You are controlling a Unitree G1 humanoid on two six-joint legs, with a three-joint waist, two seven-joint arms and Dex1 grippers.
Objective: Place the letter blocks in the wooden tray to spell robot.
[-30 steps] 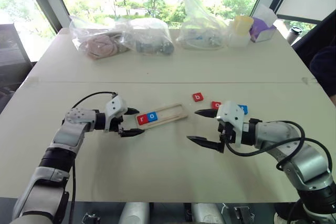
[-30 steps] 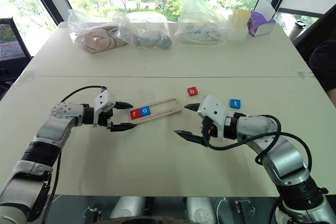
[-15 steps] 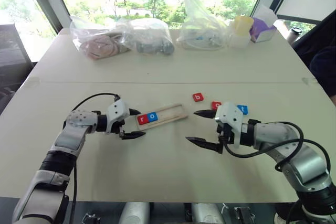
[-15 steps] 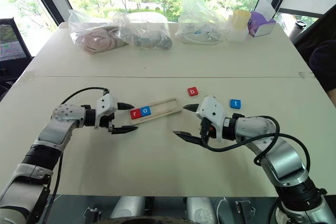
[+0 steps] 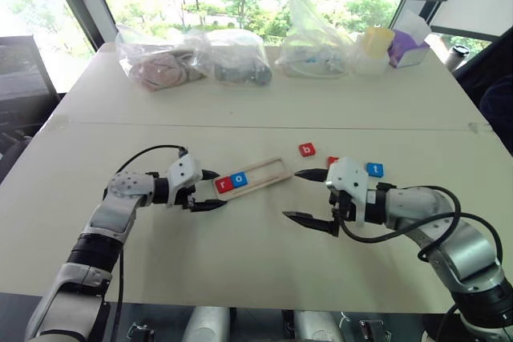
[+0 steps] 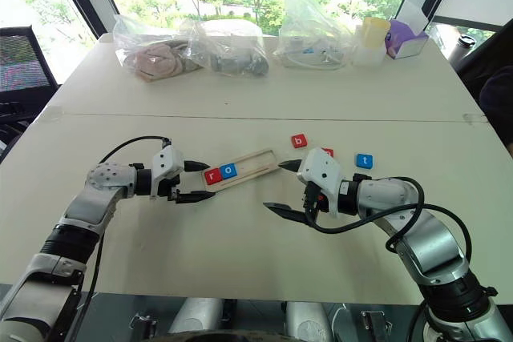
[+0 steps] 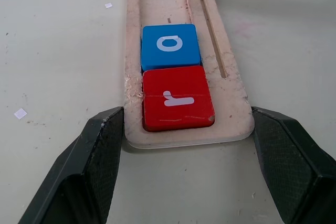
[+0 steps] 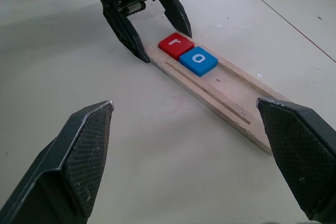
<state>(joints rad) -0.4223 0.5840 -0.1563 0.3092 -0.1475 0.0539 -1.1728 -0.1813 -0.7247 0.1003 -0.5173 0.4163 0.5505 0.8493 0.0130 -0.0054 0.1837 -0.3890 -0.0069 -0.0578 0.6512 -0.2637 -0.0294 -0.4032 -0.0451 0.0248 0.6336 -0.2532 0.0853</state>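
Since a second ago the left tool (image 5: 210, 190) has closed in on the wooden tray (image 5: 264, 175); its fingers now clamp the tray's left end, one on each long edge. Right tool (image 5: 311, 197) unchanged, fingers wide apart, hovering right of the tray. Tray: pale raw wood, long and narrow, lying mid-desk (image 5: 240, 254), long axis running near-left to far-right. Glossy square red r (image 7: 177, 98) and blue o (image 7: 170, 45) fill its left end. Red b (image 5: 306, 150) and blue t (image 5: 374, 169) lie loose, far right.
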